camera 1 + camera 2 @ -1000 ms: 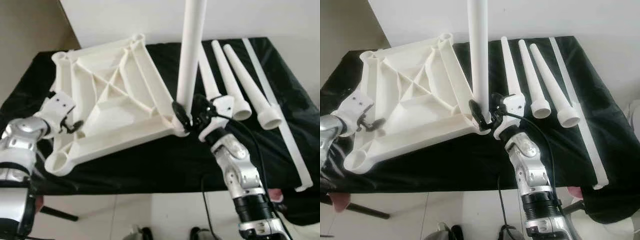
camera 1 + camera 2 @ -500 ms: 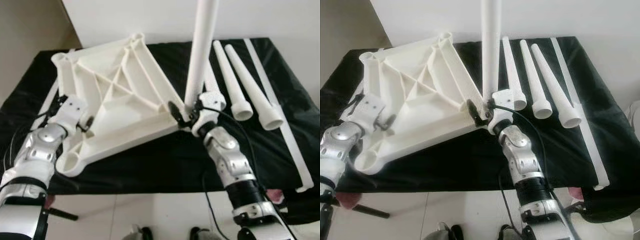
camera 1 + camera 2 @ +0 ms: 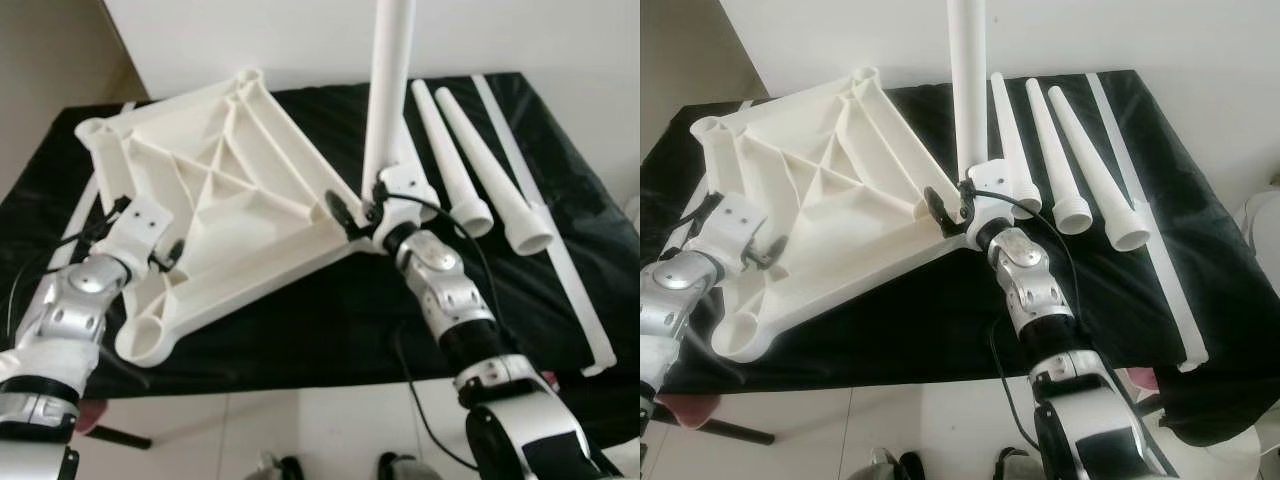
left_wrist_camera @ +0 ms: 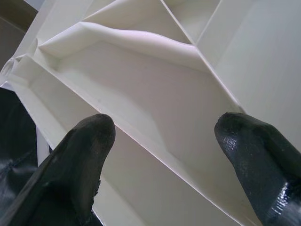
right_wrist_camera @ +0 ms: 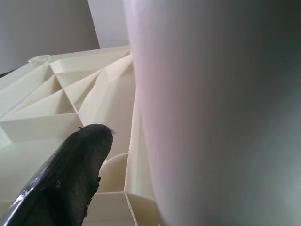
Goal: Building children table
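Tabletop: a white ribbed tabletop is laid upside down and askew on the black cloth of the desk, with an open round socket at its near-left corner
Upright leg: one white tapered leg is stood upright at the tabletop's near-right corner
Right end effector: the right end effector is seen at the base of the upright leg; in the right wrist view the leg is close beside one black finger, but the fingers are open and the leg is not pinched
Left end effector: the left end effector is held spread over the ribbed underside near the tabletop's left edge, both black fingers being seen apart with white ribs between them; nothing is gripped
Spare legs: three more tapered legs are laid side by side on the cloth to the right of the upright one
Strip: a long thin white strip is laid along the cloth's right side, just beside the outermost leg
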Tool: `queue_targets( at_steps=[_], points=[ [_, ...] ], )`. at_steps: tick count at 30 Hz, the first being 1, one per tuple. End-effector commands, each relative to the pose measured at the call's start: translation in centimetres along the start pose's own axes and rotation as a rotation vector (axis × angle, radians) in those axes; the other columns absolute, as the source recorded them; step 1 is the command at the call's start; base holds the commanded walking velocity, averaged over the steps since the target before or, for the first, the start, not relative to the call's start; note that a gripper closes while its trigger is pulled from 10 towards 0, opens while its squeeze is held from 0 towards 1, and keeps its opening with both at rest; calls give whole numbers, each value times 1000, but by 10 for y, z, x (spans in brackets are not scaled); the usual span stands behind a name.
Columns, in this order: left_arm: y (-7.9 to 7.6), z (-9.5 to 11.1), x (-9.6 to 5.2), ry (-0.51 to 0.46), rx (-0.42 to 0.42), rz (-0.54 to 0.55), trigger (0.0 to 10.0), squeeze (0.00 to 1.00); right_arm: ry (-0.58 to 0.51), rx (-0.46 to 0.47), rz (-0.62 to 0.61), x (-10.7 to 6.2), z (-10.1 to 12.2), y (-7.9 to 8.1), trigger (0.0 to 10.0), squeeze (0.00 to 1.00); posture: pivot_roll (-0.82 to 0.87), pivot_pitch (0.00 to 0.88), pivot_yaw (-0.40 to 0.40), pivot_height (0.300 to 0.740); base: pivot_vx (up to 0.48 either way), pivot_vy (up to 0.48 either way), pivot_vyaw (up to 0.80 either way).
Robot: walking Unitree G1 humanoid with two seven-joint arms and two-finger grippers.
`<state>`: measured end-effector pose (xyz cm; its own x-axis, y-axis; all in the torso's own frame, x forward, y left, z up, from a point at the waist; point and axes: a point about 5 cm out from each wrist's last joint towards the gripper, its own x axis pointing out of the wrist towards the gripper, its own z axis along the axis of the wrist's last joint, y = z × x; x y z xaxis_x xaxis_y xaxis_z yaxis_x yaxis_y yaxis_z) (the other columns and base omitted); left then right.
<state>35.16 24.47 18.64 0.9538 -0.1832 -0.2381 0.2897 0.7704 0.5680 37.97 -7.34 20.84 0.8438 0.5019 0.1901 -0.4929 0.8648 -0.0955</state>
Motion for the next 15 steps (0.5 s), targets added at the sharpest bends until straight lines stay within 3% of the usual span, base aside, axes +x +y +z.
queue_targets(
  at_steps=[1, 4, 6, 15],
  points=[
    [-46, 11, -5, -54, 15, -583, 10000, 0, 38, 11, 94, 9, -8, 27, 10000, 0, -127, 139, 79, 740, 0, 0, 0],
    [-48, 13, -7, -65, -5, -600, 10000, 0, 42, 15, 92, 11, -9, 28, 10000, 0, -127, 138, 79, 740, 0, 0, 0],
    [-56, 23, -14, -107, -43, -688, 10000, 0, 43, 28, 67, 15, -9, 29, 10000, 0, -127, 133, 82, 740, 0, 0, 0],
    [-69, 42, -24, -174, -98, -818, 10000, 0, 22, 60, 33, 22, -10, 35, 10000, 0, -133, 133, 91, 740, 0, 0, 0]
  ],
)
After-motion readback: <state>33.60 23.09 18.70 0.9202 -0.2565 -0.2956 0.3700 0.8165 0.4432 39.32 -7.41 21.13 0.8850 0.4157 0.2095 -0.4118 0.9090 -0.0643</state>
